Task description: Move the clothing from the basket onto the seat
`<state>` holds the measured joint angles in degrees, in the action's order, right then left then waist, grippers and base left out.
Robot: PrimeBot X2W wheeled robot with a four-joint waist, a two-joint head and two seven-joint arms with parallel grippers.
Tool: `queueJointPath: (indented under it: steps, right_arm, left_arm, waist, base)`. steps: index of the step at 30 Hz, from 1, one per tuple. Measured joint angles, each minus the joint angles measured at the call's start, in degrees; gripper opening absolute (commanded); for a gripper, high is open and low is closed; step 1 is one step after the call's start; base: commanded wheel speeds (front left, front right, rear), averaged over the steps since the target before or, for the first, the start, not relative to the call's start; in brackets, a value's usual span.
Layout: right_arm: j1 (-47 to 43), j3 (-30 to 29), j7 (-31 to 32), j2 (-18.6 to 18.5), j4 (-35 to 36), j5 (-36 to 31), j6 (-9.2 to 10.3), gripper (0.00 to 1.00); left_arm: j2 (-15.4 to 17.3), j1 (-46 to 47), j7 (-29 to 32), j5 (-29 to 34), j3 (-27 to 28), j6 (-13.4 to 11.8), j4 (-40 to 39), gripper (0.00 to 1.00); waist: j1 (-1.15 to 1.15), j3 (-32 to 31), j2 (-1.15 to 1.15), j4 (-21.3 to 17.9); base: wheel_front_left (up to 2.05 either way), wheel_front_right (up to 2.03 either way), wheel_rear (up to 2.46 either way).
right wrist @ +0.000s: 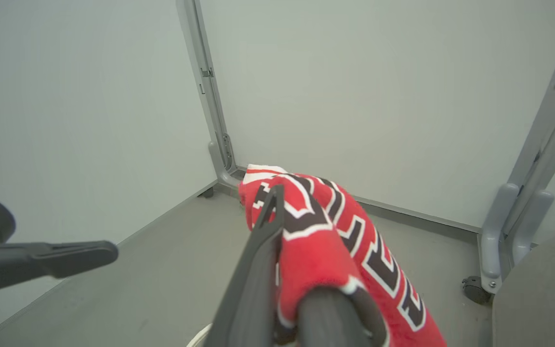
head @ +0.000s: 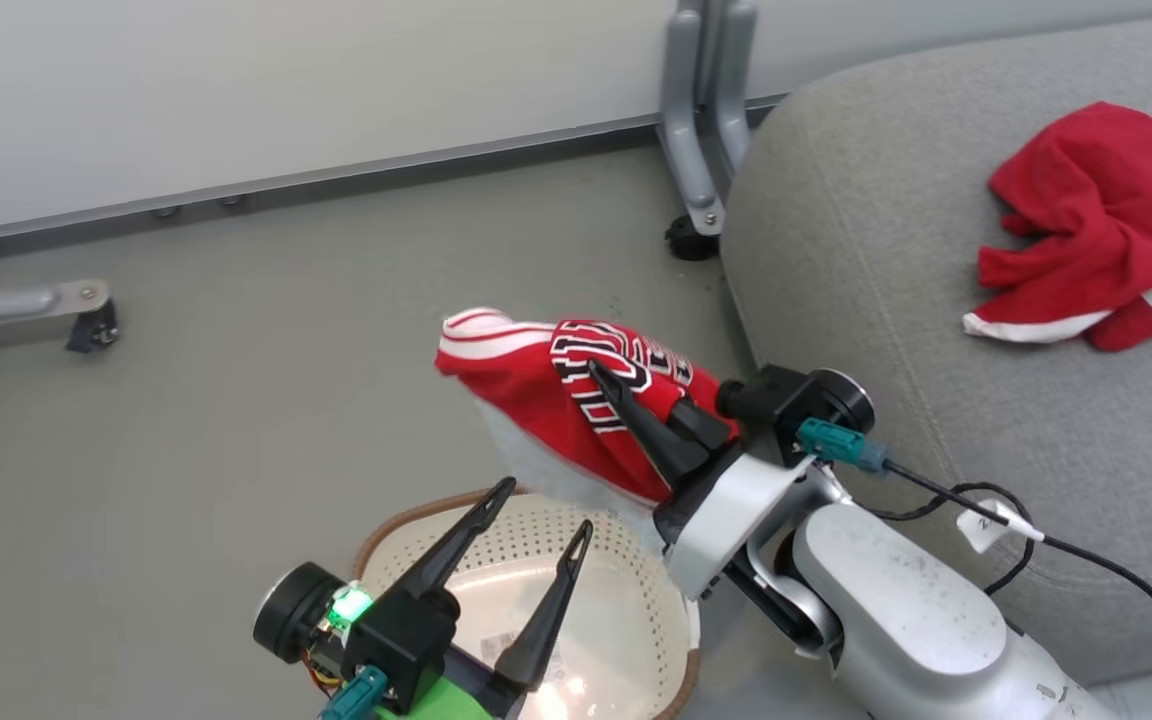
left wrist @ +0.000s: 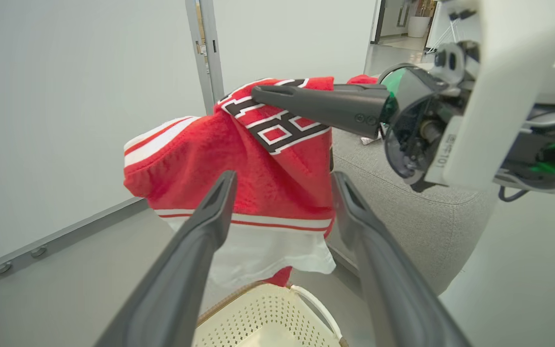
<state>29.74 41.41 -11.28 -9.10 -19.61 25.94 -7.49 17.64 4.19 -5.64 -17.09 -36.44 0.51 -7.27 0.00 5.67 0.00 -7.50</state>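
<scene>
Red top (head: 1096,220) on seat (head: 886,250) in head view — wrist views catch jersey (left wrist: 277,193).

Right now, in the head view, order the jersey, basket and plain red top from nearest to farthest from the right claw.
1. Jersey: gripped in the right claw.
2. Basket: below it, to its left.
3. Plain red top: off right, on the seat.
</scene>
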Motion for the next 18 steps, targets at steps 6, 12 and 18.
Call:
queueJointPath:
  steps: [6,12,18]
  right_arm:
    - [0.18,-2.67,-0.10,-0.53,-0.02,-0.83,0.00,0.00]
    - [0.53,-5.30,-0.87,-0.19,0.22,-1.35,0.00,0.00]
    - [0.57,-8.67,-1.96,1.02,0.26,-2.02,0.00,0.00]
  left_arm:
    - [-0.11,2.26,-0.49,0.31,-0.19,0.48,0.97,1.00]
    - [0.33,4.01,-0.08,0.68,-0.35,0.99,1.37,1.00]
    - [1.41,6.45,1.65,1.68,-1.35,2.34,1.00,1.00]
  waist:
    - [0.00,1.23,0.00,-4.41]
    - [0.00,2.95,0.00,-9.57]
    - [0.00,5.14,0.00,-14.51]
  base:
    - [0.00,0.00,0.00]
    - [0.00,0.00,0.00]
    - [0.00,0.00,0.00]
